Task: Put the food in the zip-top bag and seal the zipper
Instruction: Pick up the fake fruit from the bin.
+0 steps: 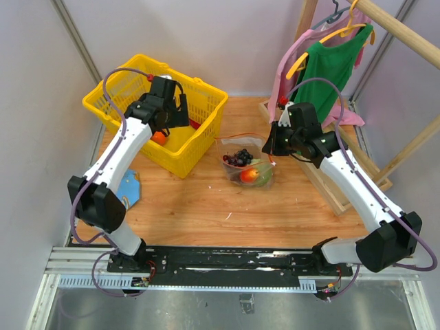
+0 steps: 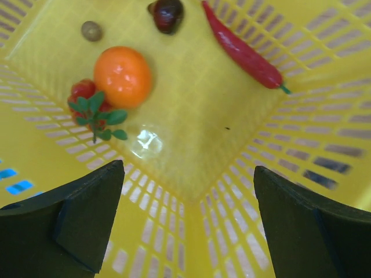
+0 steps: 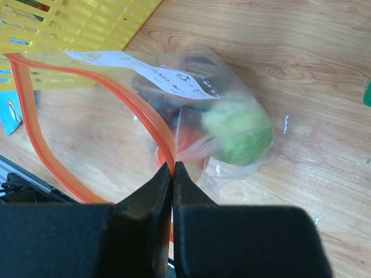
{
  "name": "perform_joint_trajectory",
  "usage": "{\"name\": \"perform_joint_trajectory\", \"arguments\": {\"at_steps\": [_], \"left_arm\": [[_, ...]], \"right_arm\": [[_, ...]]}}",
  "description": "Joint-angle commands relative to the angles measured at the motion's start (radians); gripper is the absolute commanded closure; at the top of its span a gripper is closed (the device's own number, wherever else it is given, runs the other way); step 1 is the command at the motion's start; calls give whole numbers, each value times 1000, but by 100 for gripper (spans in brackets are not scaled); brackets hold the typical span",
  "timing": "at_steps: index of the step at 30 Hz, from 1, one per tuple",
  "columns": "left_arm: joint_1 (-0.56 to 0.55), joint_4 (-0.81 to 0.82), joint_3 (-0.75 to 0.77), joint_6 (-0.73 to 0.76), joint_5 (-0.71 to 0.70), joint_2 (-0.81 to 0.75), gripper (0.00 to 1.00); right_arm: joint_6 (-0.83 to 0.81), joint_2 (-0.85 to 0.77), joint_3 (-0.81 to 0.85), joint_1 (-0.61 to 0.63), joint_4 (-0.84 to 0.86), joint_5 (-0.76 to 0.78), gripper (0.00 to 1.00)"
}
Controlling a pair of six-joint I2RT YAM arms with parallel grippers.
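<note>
The zip-top bag (image 1: 230,150) lies open on the wooden table, right of the yellow basket (image 1: 199,84). It holds the purple grape bunch (image 1: 238,157), the red round fruit (image 1: 247,175) and the light-green ball (image 1: 263,172). My right gripper (image 3: 174,165) is shut on the red-orange zipper (image 3: 139,107) at the bag's mouth; the green ball (image 3: 240,133) and the white label (image 3: 156,72) show through the plastic. My left gripper (image 2: 188,226) is open and empty inside the basket (image 2: 191,116), above the orange (image 2: 123,76).
The basket also holds a red chili (image 2: 243,52), a small red fruit with green leaves (image 2: 87,101), a dark chestnut (image 2: 167,14) and a small brown nut (image 2: 91,30). A wooden clothes rack with a green shirt (image 1: 330,65) stands back right. A blue object (image 1: 130,189) lies front left.
</note>
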Motion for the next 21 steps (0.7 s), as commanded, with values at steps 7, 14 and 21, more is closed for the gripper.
{"name": "perform_joint_trajectory", "arguments": {"at_steps": [7, 14, 21], "left_arm": [[189, 64, 44, -8, 26, 208, 3], [261, 62, 149, 9, 32, 391, 2], [293, 56, 243, 34, 70, 526, 2]], "right_arm": [[-11, -4, -12, -11, 8, -22, 97], [-22, 13, -10, -11, 6, -28, 97], [-29, 44, 8, -11, 3, -33, 97]]}}
